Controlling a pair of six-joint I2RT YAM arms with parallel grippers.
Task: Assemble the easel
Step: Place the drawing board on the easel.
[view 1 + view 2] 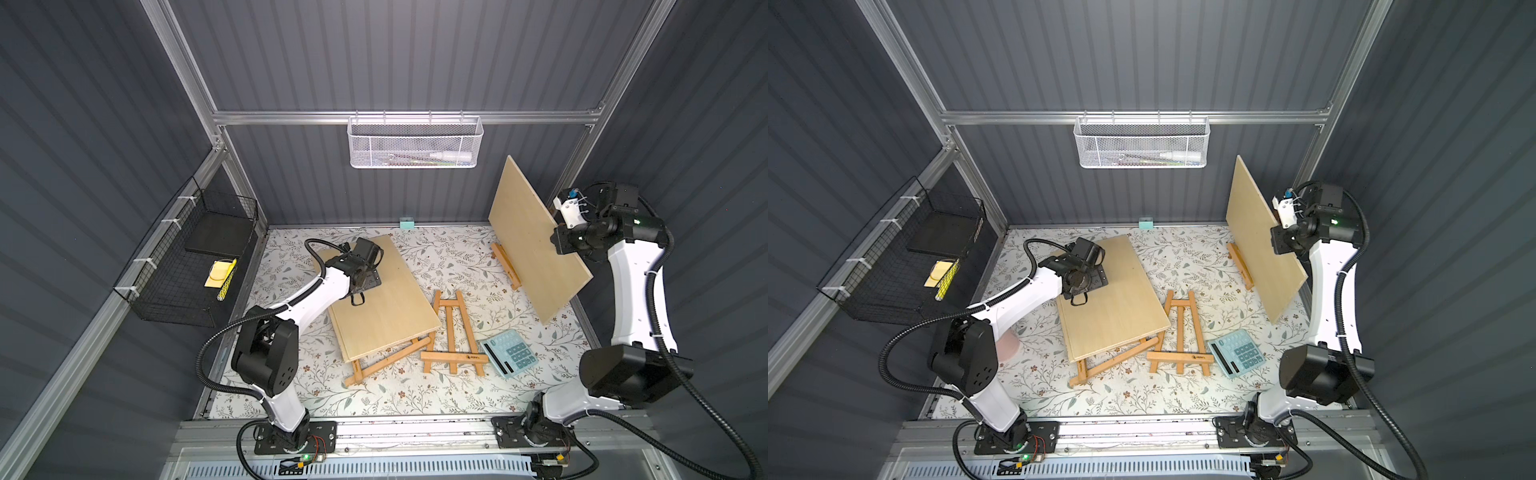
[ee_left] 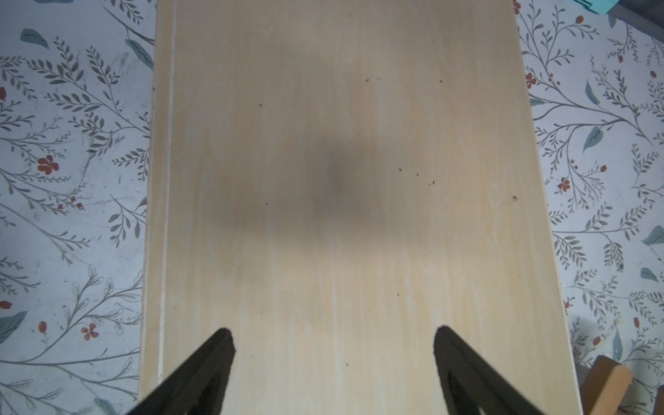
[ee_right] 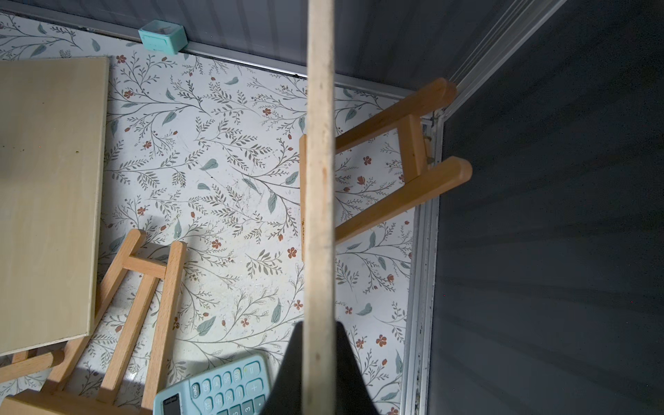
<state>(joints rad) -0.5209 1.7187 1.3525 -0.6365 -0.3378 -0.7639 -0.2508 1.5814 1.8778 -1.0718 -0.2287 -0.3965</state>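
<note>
The right gripper [image 3: 319,325] was pinching the lifted board [image 3: 319,143] by its edge, one jaw on each face, and the wood ran straight out ahead of the jaws. Farther out an easel [image 3: 413,201] sat on the mat [image 3: 215,161], crossing under that board; whether the two touched was unclear. The left gripper [image 2: 334,330] hung with jaws spread wide, the flat board [image 2: 341,179] lying directly beneath and ahead of them.

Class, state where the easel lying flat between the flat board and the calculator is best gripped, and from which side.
Probably its upper crossbar, from straight above: the easel lies flat, the bar is slim, and there the flat board and calculator stand clear.
</note>
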